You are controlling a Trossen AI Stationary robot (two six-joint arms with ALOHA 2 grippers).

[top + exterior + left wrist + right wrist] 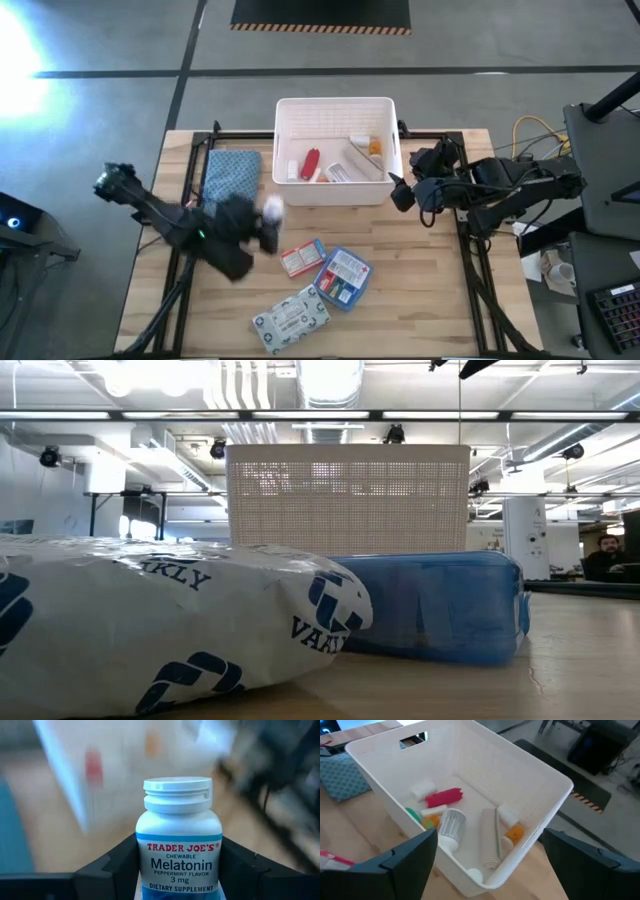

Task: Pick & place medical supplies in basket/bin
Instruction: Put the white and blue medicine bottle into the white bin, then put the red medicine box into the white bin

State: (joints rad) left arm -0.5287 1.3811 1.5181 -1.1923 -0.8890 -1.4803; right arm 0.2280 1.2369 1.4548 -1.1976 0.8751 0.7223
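White pill bottle [178, 840] with blue label band, upright, clenched between fingers of left gripper [266, 224]; held above table [420, 300] just short of bin's near left corner. Blue-grey folded cloth [232, 172] beside bin's left wall. Three flat packs on table nearby: red-white packet [302, 257], blue-red packet [343, 277], grey-white patterned pack [291, 319]. White bin [336, 108] at table's far side, containing red tube [444, 797], ribbed white bottle [451, 826] and other small items. Right gripper [485, 865] released, fingers spread, at bin's right near corner.
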